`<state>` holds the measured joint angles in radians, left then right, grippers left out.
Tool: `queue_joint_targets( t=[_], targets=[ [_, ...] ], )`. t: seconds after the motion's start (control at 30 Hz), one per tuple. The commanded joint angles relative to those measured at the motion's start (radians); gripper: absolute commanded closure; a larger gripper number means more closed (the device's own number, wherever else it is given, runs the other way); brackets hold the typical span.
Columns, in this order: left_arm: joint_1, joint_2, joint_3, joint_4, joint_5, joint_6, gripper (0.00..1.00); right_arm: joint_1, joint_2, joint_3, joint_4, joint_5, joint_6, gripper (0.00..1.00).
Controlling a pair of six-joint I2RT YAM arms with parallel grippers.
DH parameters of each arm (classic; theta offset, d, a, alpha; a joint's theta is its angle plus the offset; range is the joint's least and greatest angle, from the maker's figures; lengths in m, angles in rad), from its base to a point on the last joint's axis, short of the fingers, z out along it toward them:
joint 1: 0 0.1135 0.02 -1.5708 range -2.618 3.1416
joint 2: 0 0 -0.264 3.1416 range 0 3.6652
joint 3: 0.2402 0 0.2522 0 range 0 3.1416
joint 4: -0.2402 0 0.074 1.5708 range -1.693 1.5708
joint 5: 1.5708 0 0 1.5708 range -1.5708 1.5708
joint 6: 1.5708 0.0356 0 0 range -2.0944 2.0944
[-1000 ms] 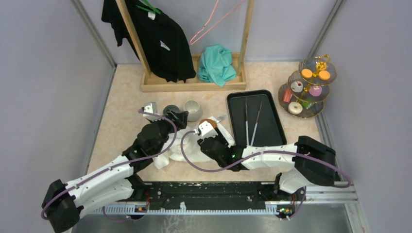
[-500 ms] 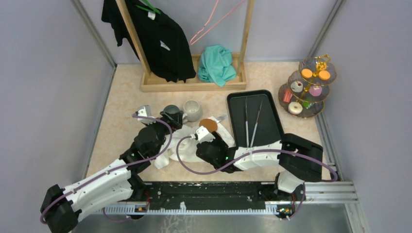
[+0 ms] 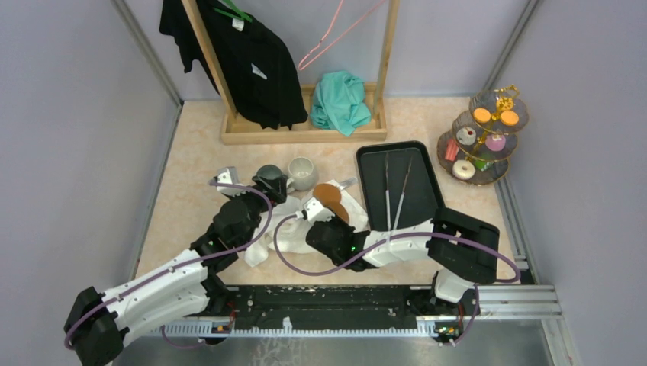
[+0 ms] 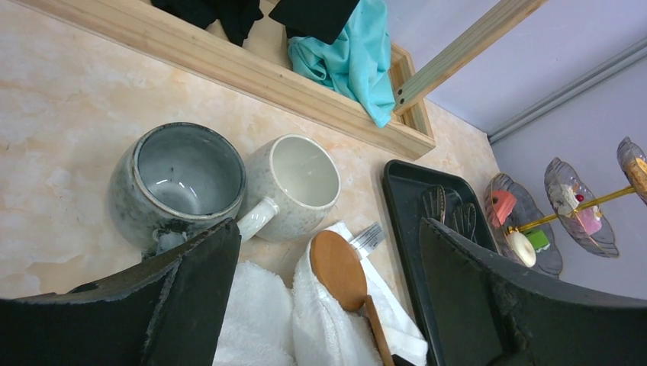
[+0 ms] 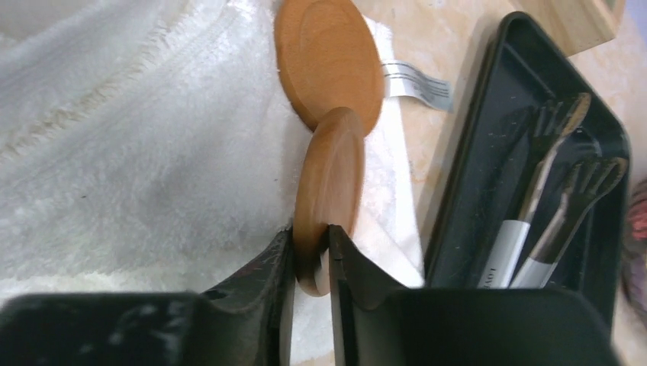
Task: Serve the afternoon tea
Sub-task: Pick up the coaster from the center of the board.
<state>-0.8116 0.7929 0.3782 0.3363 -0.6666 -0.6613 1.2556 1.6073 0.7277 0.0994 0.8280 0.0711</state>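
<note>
Right claw (image 5: 311,255) pinches the wooden coaster (image 5: 329,179) on edge over the towel (image 5: 114,152): lift it level and steer wide of the grey mug (image 4: 183,168) just ahead of the open left claw (image 4: 324,229)

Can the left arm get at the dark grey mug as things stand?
Probably yes: the left gripper sits just short of the dark grey mug, jaws wide open, nothing between. The mug is off-centre to the jaws, and the pale mug crowds its side.
</note>
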Motion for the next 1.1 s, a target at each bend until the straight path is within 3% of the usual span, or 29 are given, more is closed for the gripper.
queue_joint_targets(
  t=[0.0, 0.07, 0.37, 0.73, 0.93, 1.07],
  targets=[
    [0.005, -0.005, -0.012, 0.031, -0.013, -0.003, 0.08, -0.005, -0.045, 0.017, 0.005, 0.046, 0.013, 0.87],
    [0.005, -0.014, -0.012, 0.028, -0.013, -0.003, 0.08, 0.004, -0.064, 0.02, -0.024, 0.057, 0.026, 0.93],
    [0.005, -0.057, -0.006, -0.007, -0.023, 0.003, 0.08, 0.036, -0.135, 0.037, -0.132, 0.126, 0.085, 1.0],
    [0.005, -0.048, 0.027, -0.023, -0.019, 0.063, 0.08, 0.037, -0.294, 0.038, -0.196, 0.199, 0.091, 1.0],
    [0.005, 0.039, 0.069, -0.025, 0.047, 0.086, 0.09, 0.037, -0.352, 0.077, -0.302, 0.273, 0.119, 1.0],
    [0.005, 0.108, 0.108, -0.02, 0.109, 0.105, 0.09, 0.019, -0.334, 0.142, -0.462, 0.319, 0.181, 1.0]
  ],
)
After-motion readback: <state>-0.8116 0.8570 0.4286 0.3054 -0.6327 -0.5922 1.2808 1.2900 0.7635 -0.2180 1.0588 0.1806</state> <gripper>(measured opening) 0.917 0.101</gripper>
